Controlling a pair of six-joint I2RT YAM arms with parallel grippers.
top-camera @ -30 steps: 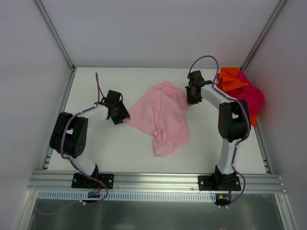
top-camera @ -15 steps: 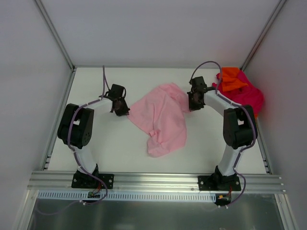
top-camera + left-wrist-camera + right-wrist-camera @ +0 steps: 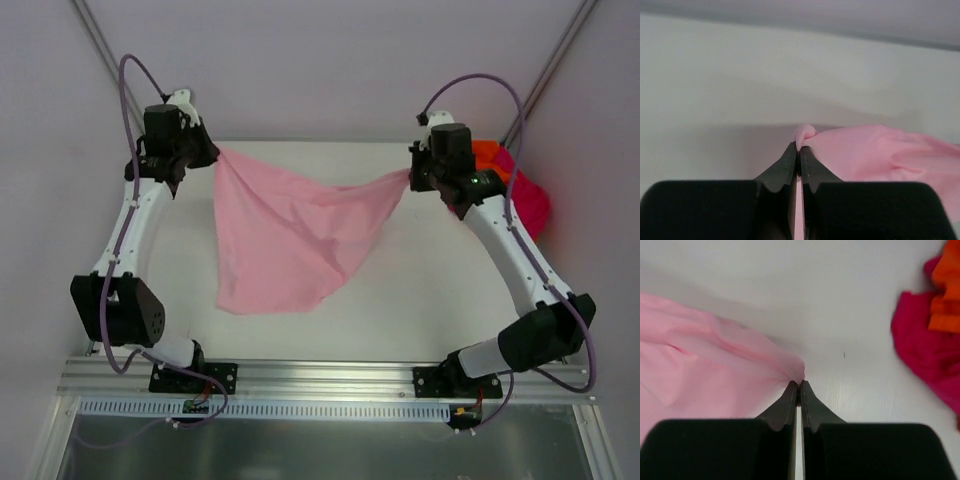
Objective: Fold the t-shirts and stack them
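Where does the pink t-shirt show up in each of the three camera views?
Top external: pink t-shirt at centre, stretched between left gripper and right gripper.
Left wrist: pink t-shirt right of centre, corner pinched by the left gripper.
Right wrist: pink t-shirt fills the left half, corner pinched likewise.
Shared landmark: magenta and orange clothes pile, far right in top external and right wrist; not in left wrist.
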